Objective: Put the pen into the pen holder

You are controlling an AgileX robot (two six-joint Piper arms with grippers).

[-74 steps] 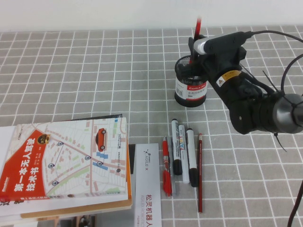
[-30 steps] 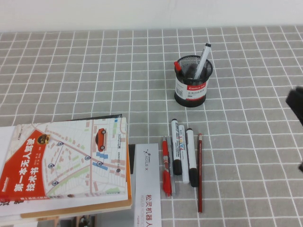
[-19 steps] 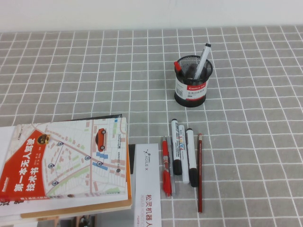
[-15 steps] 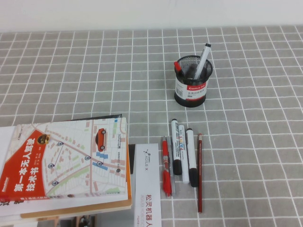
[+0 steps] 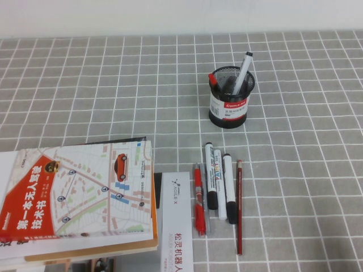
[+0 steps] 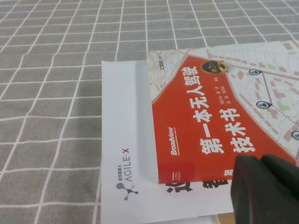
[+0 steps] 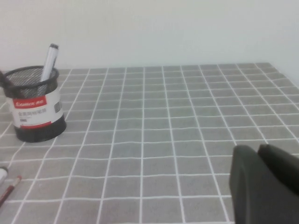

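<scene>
Resting in the pen holder (image 5: 229,105), the pen (image 5: 214,80) shows only its red end at the rim | task looks done | right gripper (image 7: 266,186) empty, fingers closed, low over bare table | left gripper (image 6: 266,189) above a book (image 6: 219,116), fingers' state unclear

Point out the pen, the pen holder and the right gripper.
pen (image 5: 212,80): high view, red end at the holder's rim.
pen holder (image 5: 228,105): high view, white label.
right gripper (image 7: 261,184): right wrist view, dark shut fingers.
</scene>
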